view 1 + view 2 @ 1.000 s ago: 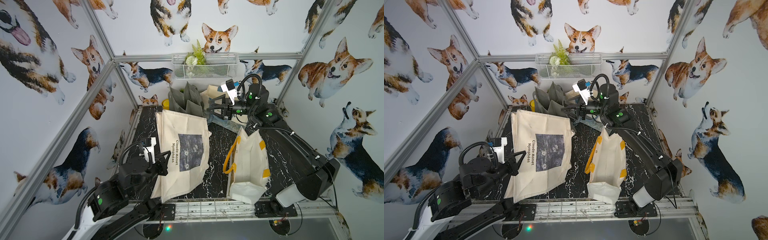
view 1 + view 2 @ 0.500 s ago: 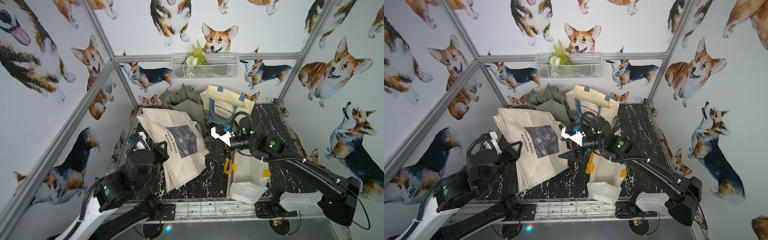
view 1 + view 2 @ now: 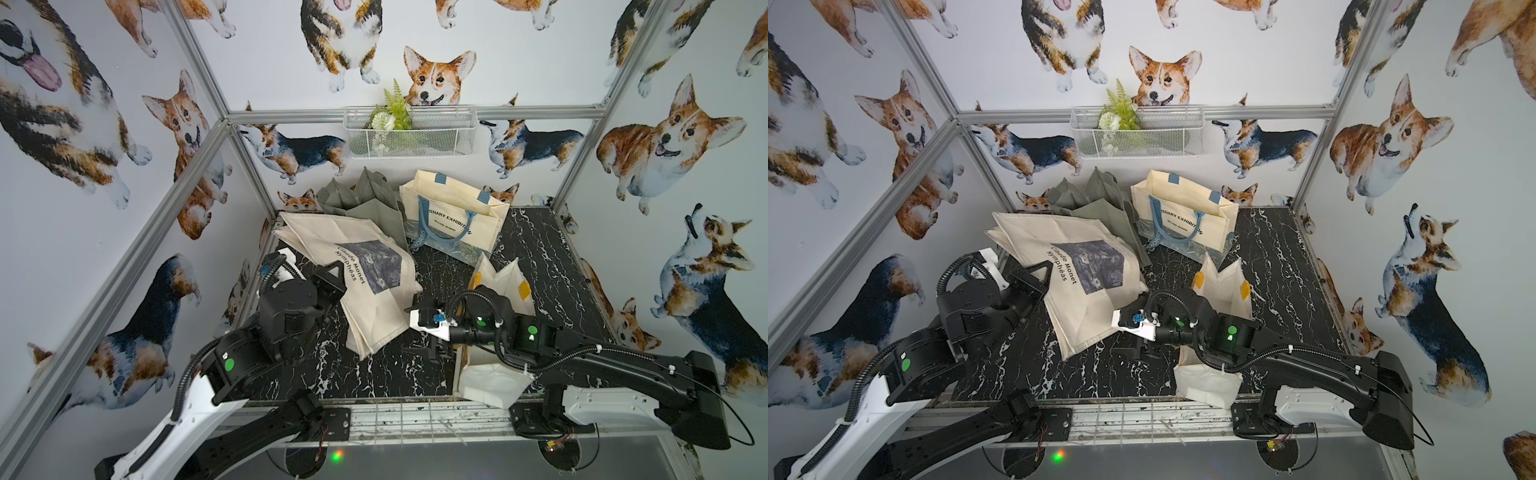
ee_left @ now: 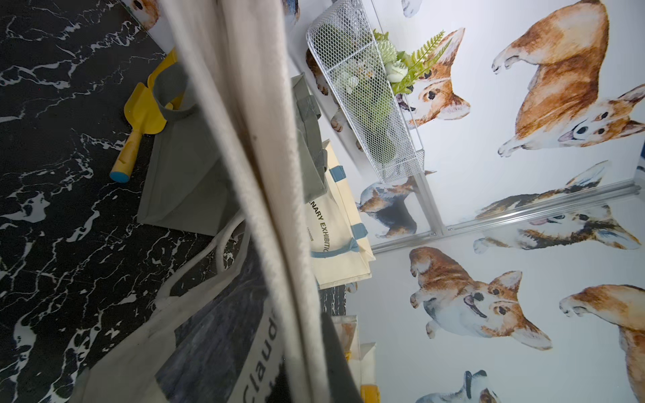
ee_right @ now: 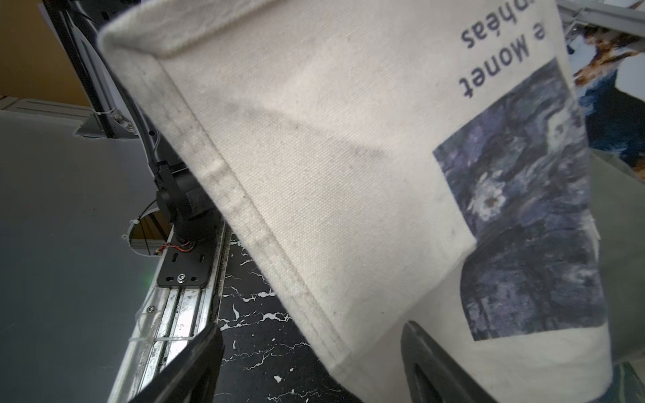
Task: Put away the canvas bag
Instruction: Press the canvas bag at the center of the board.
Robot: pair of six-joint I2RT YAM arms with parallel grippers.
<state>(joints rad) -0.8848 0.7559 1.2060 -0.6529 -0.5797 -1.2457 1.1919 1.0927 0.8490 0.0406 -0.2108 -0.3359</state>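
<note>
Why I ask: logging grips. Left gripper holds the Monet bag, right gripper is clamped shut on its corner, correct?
No: the right gripper is open, jaws spread near a corner of the canvas bag, per the right wrist view. The left gripper does hold it.

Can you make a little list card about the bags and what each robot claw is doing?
Bag being moved: Claude Monet tote bag, held up, tilted
Left gripper: shut on the tote's edge
Right gripper: open, by the tote's lower corner
Other bags: grey bag, blue-handled bag, yellow-handled bag
Back wall: wire basket with plant
</note>
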